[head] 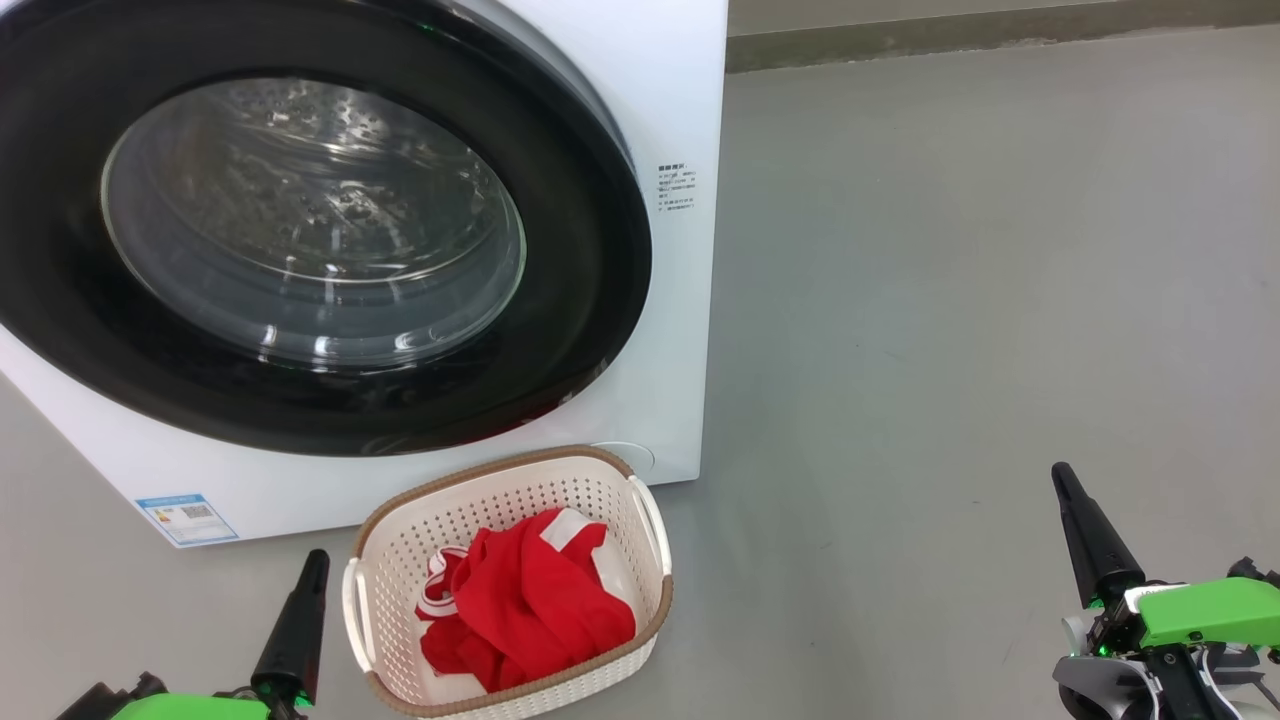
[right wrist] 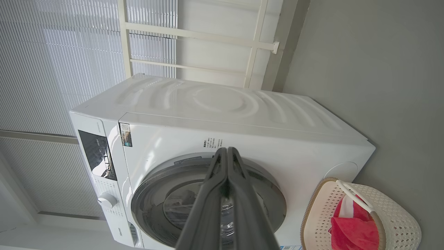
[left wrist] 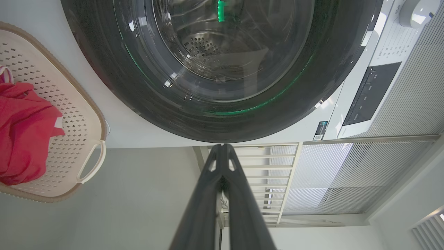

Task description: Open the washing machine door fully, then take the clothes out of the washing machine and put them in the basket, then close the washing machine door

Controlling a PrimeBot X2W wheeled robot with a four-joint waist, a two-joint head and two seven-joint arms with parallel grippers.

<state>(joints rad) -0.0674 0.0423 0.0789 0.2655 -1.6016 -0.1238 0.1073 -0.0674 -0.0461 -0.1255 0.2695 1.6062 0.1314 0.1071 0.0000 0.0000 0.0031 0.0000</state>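
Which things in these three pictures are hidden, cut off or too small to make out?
Small printed label on the washing machine: head view, too small to read.
Washing machine door: head view, top and left cut off by the picture's edges.
Basket bottom: head view, mostly covered by the red clothes.
Drum: head view, inside blurred by reflections on the door's window.

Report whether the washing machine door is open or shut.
Shut. The washing machine door lies flush against the washing machine, its black rim flat on the white front.
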